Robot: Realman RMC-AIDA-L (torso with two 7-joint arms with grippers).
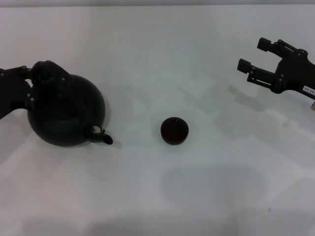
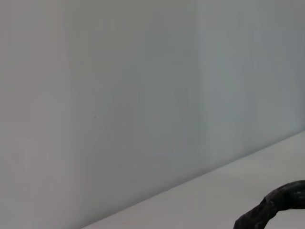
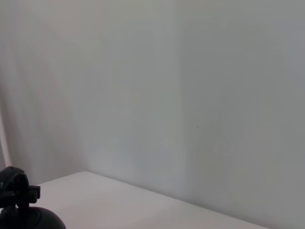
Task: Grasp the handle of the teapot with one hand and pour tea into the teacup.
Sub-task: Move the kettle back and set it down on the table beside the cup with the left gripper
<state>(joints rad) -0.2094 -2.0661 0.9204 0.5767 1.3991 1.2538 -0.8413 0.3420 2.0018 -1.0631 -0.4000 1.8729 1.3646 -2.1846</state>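
The large black teapot (image 1: 66,115) stands at the left of the white table, its short spout (image 1: 105,138) pointing toward the teacup. The textured handle (image 1: 50,73) arches over its top. A piece of the handle also shows in the left wrist view (image 2: 274,206). My left gripper (image 1: 30,84) is right at the handle's left side, dark against dark. The small dark teacup (image 1: 174,131) stands alone at the table's middle, well to the right of the spout. My right gripper (image 1: 255,54) hangs open and empty at the far right. The teapot's top shows in the right wrist view (image 3: 26,220).
The white table (image 1: 157,196) runs to a pale wall (image 2: 143,95) at the back. Nothing else stands on it besides the teapot and the cup.
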